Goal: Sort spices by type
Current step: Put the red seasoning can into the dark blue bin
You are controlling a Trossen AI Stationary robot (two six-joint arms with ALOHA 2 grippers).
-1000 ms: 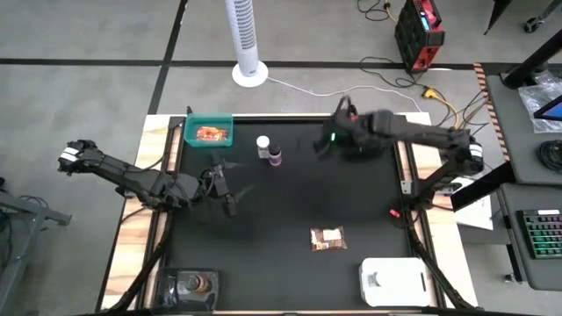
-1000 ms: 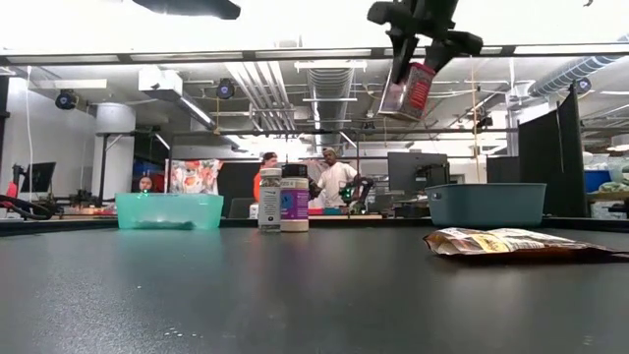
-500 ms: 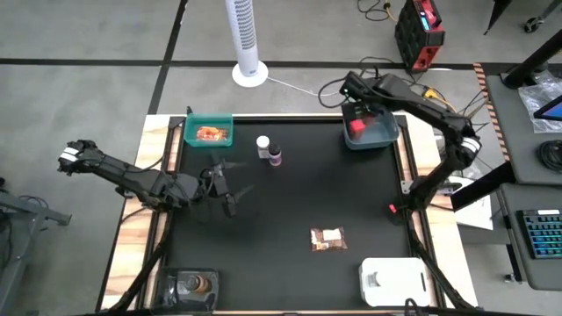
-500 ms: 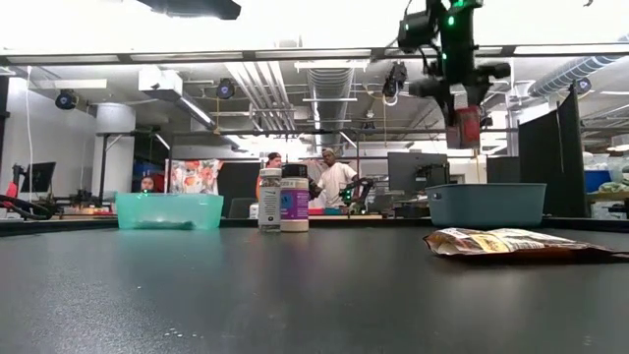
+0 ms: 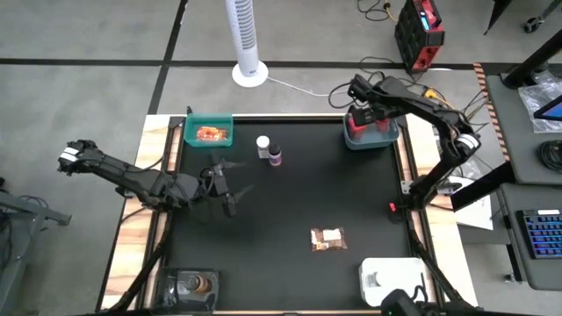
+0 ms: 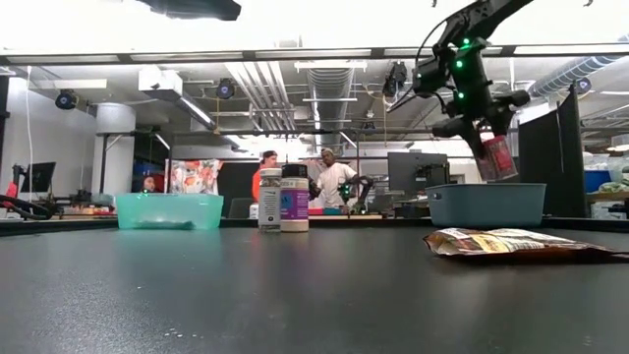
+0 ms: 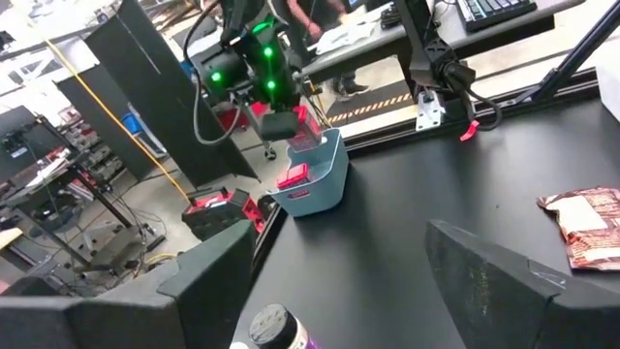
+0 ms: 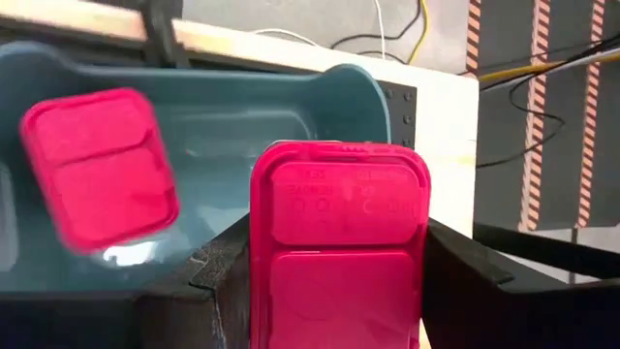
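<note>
Holding a red boxy container [image 8: 339, 252] between partly parted fingers, right pincer [image 5: 367, 112] hangs over the blue-grey bin [image 6: 486, 204], where another red container [image 8: 99, 167] lies. Since the earlier frame it has travelled from mid-surface to the bin. Left pincer [image 5: 230, 186]: wide open, empty, position unchanged.

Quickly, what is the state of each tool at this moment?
Left tool: open, holding nothing.
Right tool: closed on a red spice container above the blue-grey bin.
</note>
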